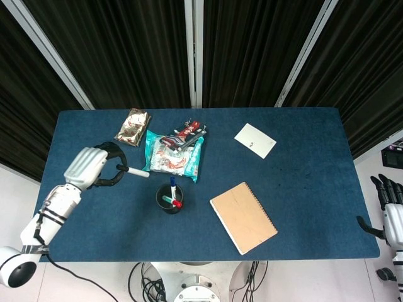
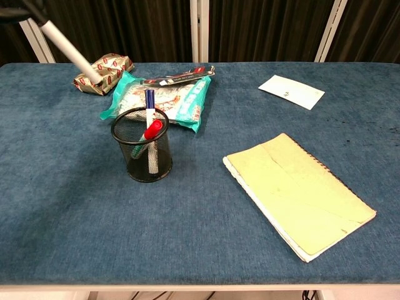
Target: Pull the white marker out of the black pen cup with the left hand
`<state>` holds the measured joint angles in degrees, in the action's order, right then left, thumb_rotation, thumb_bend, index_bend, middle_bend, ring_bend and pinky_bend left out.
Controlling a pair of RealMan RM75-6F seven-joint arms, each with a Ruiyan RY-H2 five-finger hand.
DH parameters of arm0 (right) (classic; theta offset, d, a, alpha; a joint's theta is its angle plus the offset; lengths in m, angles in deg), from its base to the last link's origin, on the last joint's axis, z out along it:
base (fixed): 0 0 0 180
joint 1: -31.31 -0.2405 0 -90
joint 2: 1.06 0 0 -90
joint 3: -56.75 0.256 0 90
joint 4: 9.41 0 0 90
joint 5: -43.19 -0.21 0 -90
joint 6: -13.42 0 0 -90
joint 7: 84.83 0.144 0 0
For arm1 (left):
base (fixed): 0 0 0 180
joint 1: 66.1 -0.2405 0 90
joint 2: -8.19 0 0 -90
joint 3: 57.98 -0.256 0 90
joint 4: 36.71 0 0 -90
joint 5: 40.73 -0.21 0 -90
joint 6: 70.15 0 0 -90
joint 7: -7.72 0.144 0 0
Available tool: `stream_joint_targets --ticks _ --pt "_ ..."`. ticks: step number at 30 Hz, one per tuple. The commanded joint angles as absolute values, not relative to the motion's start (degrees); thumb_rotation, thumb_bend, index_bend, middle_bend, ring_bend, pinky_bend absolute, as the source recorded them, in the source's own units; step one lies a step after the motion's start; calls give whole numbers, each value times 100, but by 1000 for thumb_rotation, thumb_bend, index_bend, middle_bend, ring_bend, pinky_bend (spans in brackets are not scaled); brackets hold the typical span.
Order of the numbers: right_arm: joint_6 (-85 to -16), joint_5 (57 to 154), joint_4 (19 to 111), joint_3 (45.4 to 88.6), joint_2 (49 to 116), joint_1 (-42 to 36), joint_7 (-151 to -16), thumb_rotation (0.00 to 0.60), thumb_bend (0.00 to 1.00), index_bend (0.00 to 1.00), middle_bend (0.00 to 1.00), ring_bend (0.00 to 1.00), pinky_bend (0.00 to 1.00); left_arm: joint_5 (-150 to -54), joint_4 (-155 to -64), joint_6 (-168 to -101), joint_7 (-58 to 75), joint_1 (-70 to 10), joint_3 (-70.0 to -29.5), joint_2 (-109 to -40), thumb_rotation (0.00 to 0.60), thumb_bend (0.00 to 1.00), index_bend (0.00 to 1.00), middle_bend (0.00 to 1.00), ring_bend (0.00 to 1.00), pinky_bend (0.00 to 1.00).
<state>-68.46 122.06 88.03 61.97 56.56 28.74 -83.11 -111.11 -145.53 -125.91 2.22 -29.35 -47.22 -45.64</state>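
- Above the table's left side, the white marker [image 1: 133, 170] is being held by the left hand [image 1: 94, 168], fingers clamped around it, clear of the black pen cup [image 1: 169, 199] (extraction apparently done).
- At the far right edge, the right hand [image 1: 390, 214] is being kept idle, fingers apart.

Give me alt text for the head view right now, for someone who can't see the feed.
The robot's left hand holds the white marker in its fingers, clear of the black mesh pen cup, which holds other markers. On the blue cloth table lie a teal snack bag, a tan spiral notebook and a white card.
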Motion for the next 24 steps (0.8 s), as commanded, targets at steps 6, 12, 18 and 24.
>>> stream_joint_targets --ticks 6,12,18,24 --pt "-6839 12221 8846 6199 5701 2843 -8418 600 180 0 0 0 0 -11123 -13473 -12124 -608 -3065 -5023 -5260 600 405 568 400 236 386" --pt "-6815 12147 8937 6203 5670 2838 -8553 600 179 0 0 0 0 -11248 -12768 -11780 -1006 -2984 -5127 -5874 600 405 568 400 236 386" --pt "-6835 12139 8990 6206 5668 2843 -8584 600 179 0 0 0 0 -11448 -12391 -11712 -1304 -2993 -5186 -6165 600 405 568 400 236 386" --pt "-6794 12119 8961 6202 5690 2828 -8572 600 180 0 0 0 0 -11661 -12264 -11837 -1364 -3067 -5254 -6169 600 367 351 339 221 352"
